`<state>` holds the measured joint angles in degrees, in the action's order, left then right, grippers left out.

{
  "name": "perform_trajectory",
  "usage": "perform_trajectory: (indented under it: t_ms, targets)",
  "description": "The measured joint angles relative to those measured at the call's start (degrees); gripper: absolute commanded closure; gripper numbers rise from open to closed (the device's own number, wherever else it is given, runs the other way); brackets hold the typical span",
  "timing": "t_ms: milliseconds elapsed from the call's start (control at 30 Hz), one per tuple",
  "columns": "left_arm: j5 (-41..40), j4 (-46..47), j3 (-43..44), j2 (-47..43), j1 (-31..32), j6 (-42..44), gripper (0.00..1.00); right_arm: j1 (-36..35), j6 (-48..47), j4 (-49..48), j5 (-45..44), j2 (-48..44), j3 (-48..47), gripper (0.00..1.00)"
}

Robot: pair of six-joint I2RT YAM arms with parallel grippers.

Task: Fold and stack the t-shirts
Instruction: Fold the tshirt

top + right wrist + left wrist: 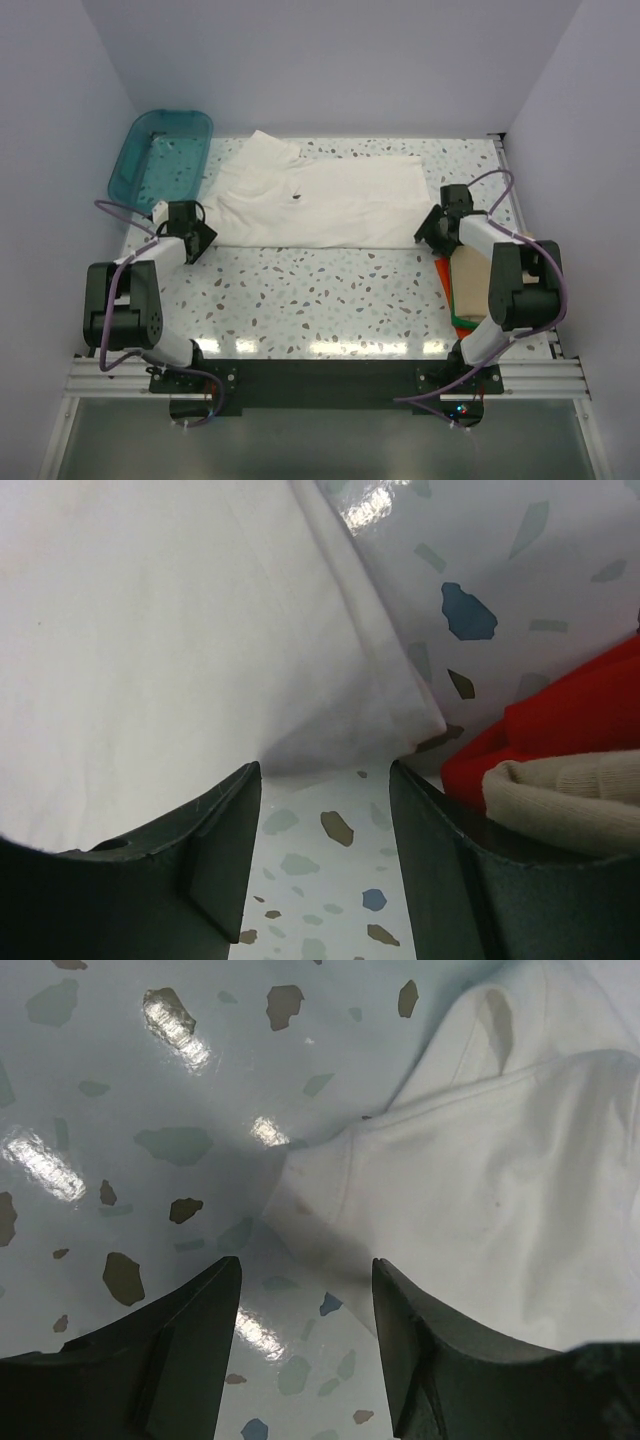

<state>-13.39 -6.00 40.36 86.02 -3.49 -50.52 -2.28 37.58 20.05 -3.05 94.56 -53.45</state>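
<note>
An off-white t-shirt (320, 200) with a tiny dark mark lies spread across the far middle of the table. My left gripper (205, 236) is open and empty at its near left corner; in the left wrist view (305, 1280) the shirt's corner (480, 1190) lies just ahead of the fingers. My right gripper (428, 232) is open and empty at the near right corner; the shirt's hem (170, 640) lies just ahead of the gripper (325, 780). A folded stack with a tan shirt (470, 280) over orange-red (570, 720) and green ones lies at the right.
A teal translucent tub (160, 152) stands at the far left corner. The speckled table (320, 300) is walled on three sides. The folded stack (570, 795) sits close beside my right gripper's right finger.
</note>
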Motion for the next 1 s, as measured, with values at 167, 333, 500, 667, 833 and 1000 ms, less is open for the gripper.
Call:
perform_trajectory:
  t_ms: [167,333,500,667,833,1000]
  targets:
    - [-0.4,1.6,0.1,1.8,-0.1,0.0,0.45,0.1,0.0,0.1,-0.6,1.3,-1.5,0.48]
    - [-0.4,2.3,2.0,4.3,-0.2,-0.3,0.76,0.1,-0.1,0.1,-0.7,3.0,-4.0,0.69]
    - [-0.3,1.6,3.3,5.5,-0.2,-0.6,1.0,0.1,-0.4,0.2,-0.6,3.5,-5.4,1.0]
    - [-1.7,-1.9,3.4,1.2,-0.3,-0.9,1.0,0.1,-0.7,1.2,-0.4,2.4,-5.8,1.0]
    - [-2.8,-6.8,2.9,-10.1,-2.6,-1.0,1.0,0.0,-1.2,3.4,0.8,-5.2,-3.7,1.0]
    - [-5.1,-11.9,-0.1,-21.6,-4.7,-1.0,1.0,0.0,-1.2,5.1,3.6,-15.2,0.9,1.0]
